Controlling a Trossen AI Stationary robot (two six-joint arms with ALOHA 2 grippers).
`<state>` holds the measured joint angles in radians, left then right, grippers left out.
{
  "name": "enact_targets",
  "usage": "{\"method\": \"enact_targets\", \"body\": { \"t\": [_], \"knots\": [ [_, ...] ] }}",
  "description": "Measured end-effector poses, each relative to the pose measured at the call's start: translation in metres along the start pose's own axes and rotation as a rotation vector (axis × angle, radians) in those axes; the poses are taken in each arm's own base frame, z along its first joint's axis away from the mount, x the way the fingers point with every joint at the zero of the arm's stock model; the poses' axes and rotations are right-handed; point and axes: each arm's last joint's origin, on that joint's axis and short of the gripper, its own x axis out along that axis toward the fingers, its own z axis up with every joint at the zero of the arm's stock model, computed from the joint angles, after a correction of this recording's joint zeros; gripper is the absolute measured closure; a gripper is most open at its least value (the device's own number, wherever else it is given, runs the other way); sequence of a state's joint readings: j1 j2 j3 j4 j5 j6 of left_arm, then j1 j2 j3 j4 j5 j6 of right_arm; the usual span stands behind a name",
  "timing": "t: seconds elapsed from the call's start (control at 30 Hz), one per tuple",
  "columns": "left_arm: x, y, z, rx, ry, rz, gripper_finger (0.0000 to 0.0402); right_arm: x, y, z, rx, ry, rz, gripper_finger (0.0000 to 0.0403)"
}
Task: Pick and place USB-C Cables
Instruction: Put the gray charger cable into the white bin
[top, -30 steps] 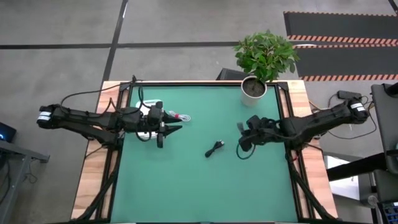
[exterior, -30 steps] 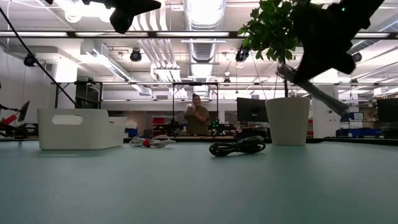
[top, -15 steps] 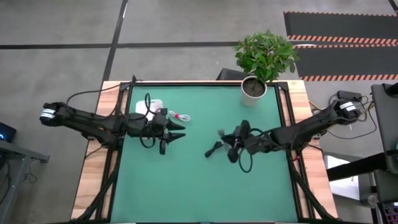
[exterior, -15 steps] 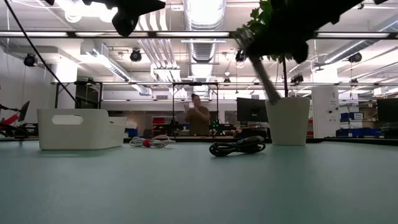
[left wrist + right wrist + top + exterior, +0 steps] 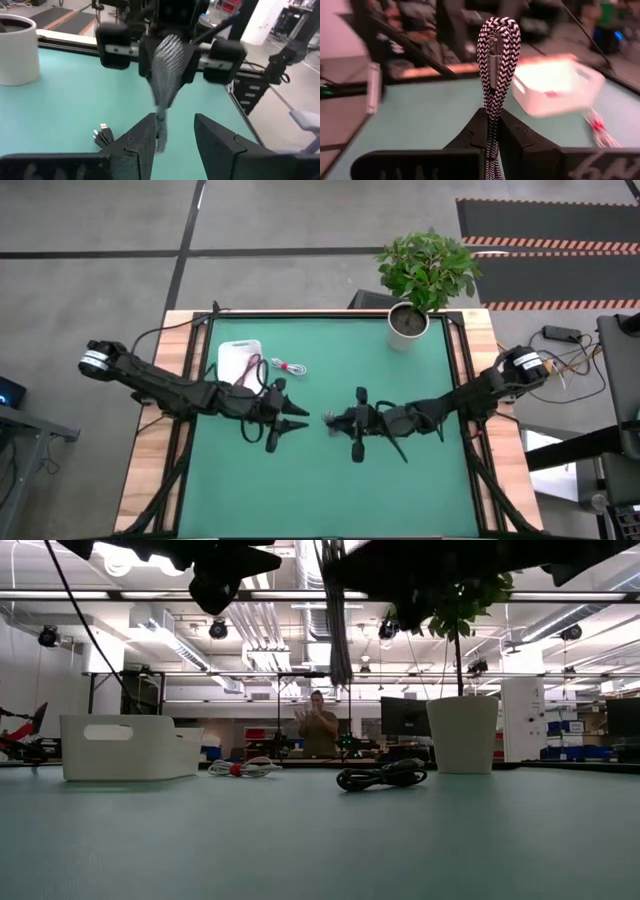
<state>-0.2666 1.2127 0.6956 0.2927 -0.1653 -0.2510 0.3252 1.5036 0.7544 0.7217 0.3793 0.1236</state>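
Grey braided cable [image 5: 496, 60] is sitting clamped between the closed fingers of my right gripper [image 5: 492, 131], its folded loop standing up above the fingertips, and I am holding it in the air over the middle of the green table [image 5: 320, 480]. My left gripper [image 5: 172, 145] is hovering just across from it with its fingers [image 5: 212, 137] parted and nothing between them, and in the left wrist view that same cable is hanging down just in front of those fingers. Black cable [image 5: 382, 776] is lying coiled on the mat near the centre, under my right gripper in the high view. White cable with a red tie [image 5: 290, 367] is resting on the mat just beside the white tray [image 5: 232, 352], which is sitting at the far left corner of the surface. A potted plant [image 5: 425, 272] in a white pot [image 5: 462, 733] is standing at the far right corner. The table is framed by wooden edges [image 5: 150, 450] and is standing on a grey floor [image 5: 90, 270] with hazard-striped mats [image 5: 545, 255] behind. Beyond the table, the low view is showing a workshop with ceiling lights [image 5: 325, 558], monitors [image 5: 405, 716], and a person [image 5: 318, 728] standing well back.
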Motion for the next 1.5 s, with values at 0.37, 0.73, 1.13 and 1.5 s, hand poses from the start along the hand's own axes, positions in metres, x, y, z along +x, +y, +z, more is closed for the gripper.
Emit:
{"method": "enact_targets", "body": {
  "t": [0.37, 0.73, 1.13, 1.5],
  "knots": [
    [0.019, -0.012, -0.009, 0.017, -0.055, -0.062, 0.0283, 0.01, 0.004, 0.004, -0.059, -0.224, 0.106, 0.039],
    [0.036, -0.013, -0.015, -0.014, -0.136, -0.064, 0.0283, 0.016, -0.004, 0.002, 0.0, -0.275, 0.131, 0.039],
    [0.046, -0.011, -0.022, -0.032, -0.173, 0.001, 0.036, 0.018, -0.006, 0.005, -0.041, -0.294, 0.106, 0.0376],
    [0.046, -0.009, -0.022, -0.087, -0.178, 0.047, 0.0385, 0.017, -0.019, 0.011, -0.038, -0.266, 0.073, 0.0263]
  ]
}}
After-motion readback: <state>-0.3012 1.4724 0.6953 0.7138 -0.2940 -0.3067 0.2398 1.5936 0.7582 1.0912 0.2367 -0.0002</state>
